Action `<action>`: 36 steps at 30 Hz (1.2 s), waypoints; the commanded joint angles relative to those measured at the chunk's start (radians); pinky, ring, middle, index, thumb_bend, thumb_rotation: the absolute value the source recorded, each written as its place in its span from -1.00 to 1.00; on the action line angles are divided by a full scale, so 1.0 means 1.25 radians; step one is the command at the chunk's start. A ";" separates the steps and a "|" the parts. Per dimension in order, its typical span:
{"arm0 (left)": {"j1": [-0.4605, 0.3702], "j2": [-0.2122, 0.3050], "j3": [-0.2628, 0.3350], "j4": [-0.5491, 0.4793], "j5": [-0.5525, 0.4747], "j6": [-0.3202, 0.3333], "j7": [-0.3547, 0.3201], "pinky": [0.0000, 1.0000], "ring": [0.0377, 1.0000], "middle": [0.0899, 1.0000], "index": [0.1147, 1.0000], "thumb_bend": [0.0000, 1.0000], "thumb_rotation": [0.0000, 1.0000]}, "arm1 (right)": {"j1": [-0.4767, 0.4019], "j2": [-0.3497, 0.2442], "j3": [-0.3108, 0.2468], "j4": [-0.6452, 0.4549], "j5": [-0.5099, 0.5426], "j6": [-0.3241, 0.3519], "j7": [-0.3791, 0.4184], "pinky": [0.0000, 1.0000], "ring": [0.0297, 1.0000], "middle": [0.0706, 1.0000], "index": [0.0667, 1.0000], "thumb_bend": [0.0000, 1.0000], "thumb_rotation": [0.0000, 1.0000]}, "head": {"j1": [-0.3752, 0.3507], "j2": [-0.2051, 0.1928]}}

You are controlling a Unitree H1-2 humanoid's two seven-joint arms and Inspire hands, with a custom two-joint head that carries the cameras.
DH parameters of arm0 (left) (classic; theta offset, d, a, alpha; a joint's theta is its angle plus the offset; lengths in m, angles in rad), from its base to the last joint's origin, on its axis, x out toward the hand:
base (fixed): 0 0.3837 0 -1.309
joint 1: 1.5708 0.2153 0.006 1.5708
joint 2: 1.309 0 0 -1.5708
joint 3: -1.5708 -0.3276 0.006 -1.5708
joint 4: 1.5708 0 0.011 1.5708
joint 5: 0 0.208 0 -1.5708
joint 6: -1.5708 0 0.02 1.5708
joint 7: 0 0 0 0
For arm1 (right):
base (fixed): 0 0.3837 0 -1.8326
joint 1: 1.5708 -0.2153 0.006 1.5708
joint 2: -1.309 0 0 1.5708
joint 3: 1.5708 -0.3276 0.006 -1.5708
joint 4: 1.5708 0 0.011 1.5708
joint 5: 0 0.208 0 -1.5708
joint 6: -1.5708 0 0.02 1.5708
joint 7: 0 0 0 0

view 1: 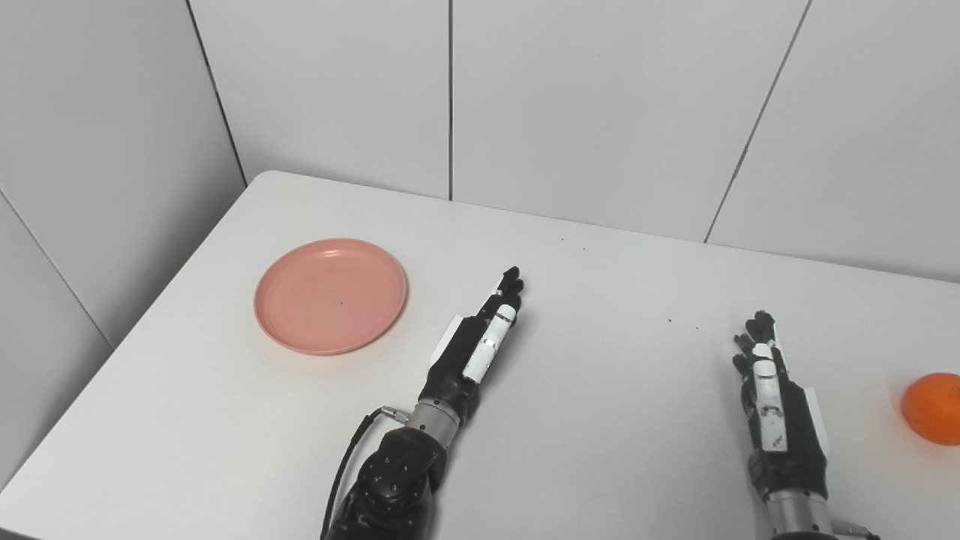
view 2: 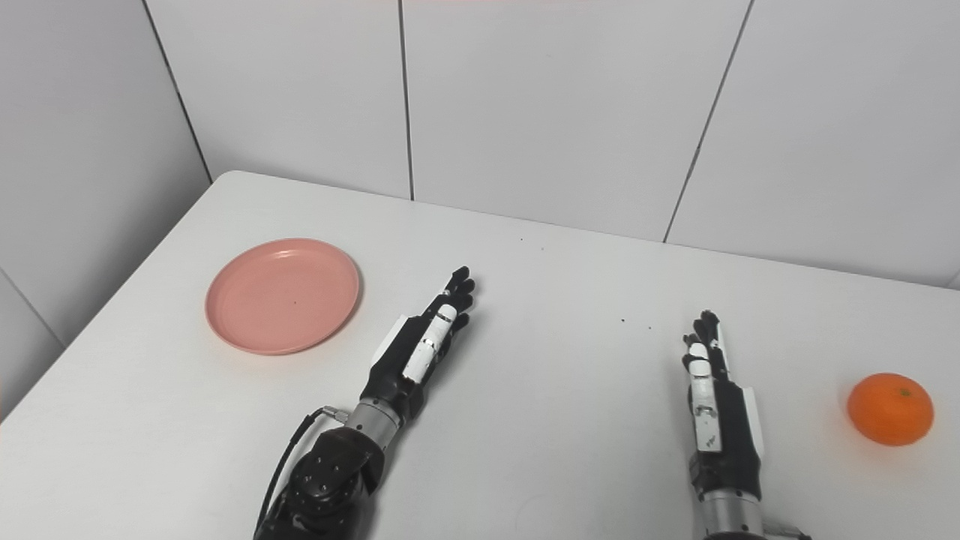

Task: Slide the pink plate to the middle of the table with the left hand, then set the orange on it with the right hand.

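Two items awaiting handling: pink plate (view 1: 331, 295) sitting far left on the tabletop (view 1: 600, 300), unslid; orange (view 2: 890, 409) lying far right, untouched. Left robot hand (view 1: 480, 337) and right robot hand (view 2: 712, 397) are held on their sides, fingers extended, holding nothing.

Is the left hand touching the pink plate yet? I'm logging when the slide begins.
Apart. Both eye views show bare white table between the left hand and the pink plate.
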 commanded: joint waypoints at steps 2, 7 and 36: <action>-0.025 0.009 0.002 -0.040 0.018 -0.023 0.008 1.00 1.00 1.00 1.00 -0.30 1.00 | -0.012 0.000 0.001 -0.015 0.001 -0.021 0.006 1.00 0.99 1.00 1.00 -0.59 1.00 | 0.006 -0.003; -0.035 0.021 0.016 -0.090 0.013 0.000 0.003 1.00 1.00 1.00 1.00 -0.30 1.00 | -0.010 0.001 0.000 -0.015 0.009 -0.021 0.008 1.00 1.00 1.00 1.00 -0.56 1.00 | 0.013 -0.003; -0.159 0.128 0.189 -0.208 -0.039 0.033 0.036 0.83 0.84 0.86 0.83 -0.05 0.89 | -0.011 0.006 -0.005 -0.004 0.033 -0.010 0.010 1.00 1.00 1.00 1.00 -0.62 1.00 | 0.034 -0.015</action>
